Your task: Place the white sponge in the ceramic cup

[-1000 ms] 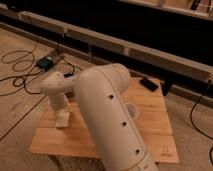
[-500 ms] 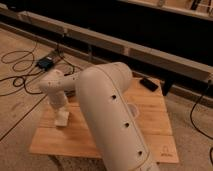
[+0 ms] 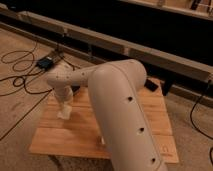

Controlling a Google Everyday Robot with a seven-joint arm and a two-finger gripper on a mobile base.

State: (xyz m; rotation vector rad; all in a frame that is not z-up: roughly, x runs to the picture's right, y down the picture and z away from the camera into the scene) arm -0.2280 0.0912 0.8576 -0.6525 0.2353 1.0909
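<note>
In the single camera view, 1 robot arm [image 3: 125, 115] is filling the middle of the scene. Its thick pale upper link is showing 3 small dark round holes in a row. From there 1 slimmer forearm is stretching to the left and bending downward over the left part of 1 wooden slatted table [image 3: 60, 142].

1 gripper [image 3: 64, 111] is hanging at the end of that forearm, pointing down, with its pale lower end hovering above the table top near the left edge. It is closed, but whether it is grasping anything cannot be told. The pale tip could be the gripper itself or the white sponge; the 2 are not separating to the eye, so the sponge's place is staying uncertain. The ceramic cup is not making itself out either, since the arm is covering much of the table.

1 small dark flat object [image 3: 152, 85] is lying at the table's far right edge. 1 dark patch [image 3: 75, 89] is sitting just behind the wrist, too unclear to name.

On the floor to the left, 1 dark box [image 3: 46, 63] is resting among looping black cables [image 3: 17, 82]. 1 more cable [image 3: 199, 117] is curving along the floor on the right.
</note>
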